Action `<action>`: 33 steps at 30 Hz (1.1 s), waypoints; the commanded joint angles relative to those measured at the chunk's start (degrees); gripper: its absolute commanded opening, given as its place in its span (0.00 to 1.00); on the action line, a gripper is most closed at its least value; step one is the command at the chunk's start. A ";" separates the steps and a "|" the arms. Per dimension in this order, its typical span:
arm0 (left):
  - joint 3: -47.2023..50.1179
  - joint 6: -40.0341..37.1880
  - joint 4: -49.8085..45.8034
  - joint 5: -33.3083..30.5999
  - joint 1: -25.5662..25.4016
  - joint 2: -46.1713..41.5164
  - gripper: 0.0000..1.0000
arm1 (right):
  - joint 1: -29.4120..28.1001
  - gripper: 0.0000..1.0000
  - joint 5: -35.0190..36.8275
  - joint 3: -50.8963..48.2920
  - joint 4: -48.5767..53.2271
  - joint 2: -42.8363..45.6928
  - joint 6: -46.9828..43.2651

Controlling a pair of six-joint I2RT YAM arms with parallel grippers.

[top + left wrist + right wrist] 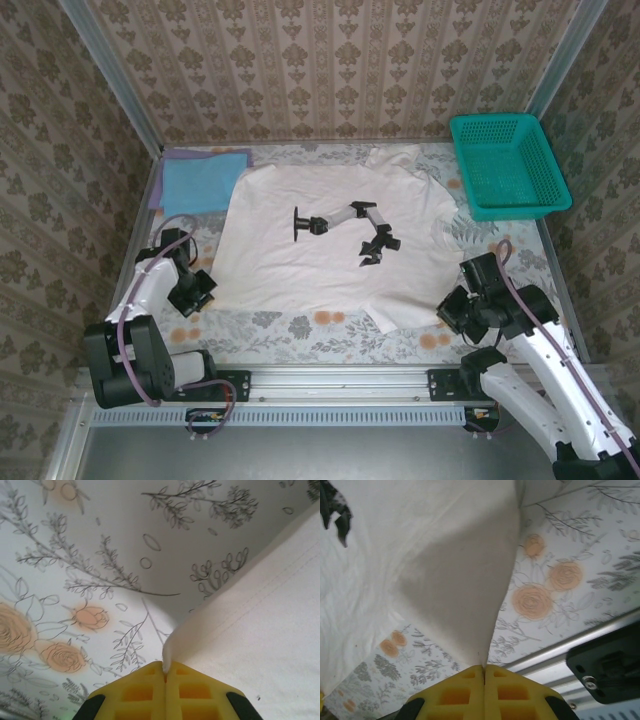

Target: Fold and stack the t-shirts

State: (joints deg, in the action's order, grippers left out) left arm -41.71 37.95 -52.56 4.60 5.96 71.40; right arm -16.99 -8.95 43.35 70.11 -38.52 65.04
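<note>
Off-white cotton t-shirt with black chest print [330, 240] spread flat mid-table. Left gripper [165, 669] clamped on near-left hem corner, right gripper [484, 668] clamped on near-right corner: paired pinch likely for lifting hem into fold. Both layers caught? Unclear. Plain light blue shirt [205, 182], folded, sits far-left.

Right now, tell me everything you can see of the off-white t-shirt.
The off-white t-shirt looks like soft cotton and lies spread out, print side up, on the floral cloth. A black print marks its middle. Its far right edge is rumpled. The left pincer is shut on its near left corner, the right pincer on its near right corner, and the fabric rises at both.
</note>
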 commanded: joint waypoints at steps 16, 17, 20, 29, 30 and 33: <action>-8.64 -0.07 -3.80 6.27 1.09 1.82 0.00 | 0.37 0.00 2.70 5.54 -4.36 -9.11 -1.53; -10.08 -0.07 -3.24 6.73 1.09 3.01 0.00 | 0.36 0.00 3.24 6.94 -5.99 -11.70 -2.77; -15.24 0.64 -1.23 8.09 0.96 8.05 0.00 | 1.13 0.00 3.49 11.13 -11.75 -20.33 -6.31; -31.62 2.46 2.36 10.33 -1.77 24.88 0.00 | 9.39 0.00 4.72 21.55 -21.44 -39.78 -16.01; -32.97 2.95 2.45 10.42 -1.86 26.55 0.00 | 10.27 0.00 4.47 23.08 -21.93 -42.79 -16.85; -35.64 3.96 2.36 10.21 -1.74 29.76 0.00 | 11.57 0.00 5.18 28.38 -22.49 -49.38 -19.62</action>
State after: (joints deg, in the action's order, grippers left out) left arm -75.09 39.92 -49.67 14.28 4.14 99.72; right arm -6.37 -5.72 67.53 50.09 -83.96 50.02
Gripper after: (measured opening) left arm 0.042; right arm 0.067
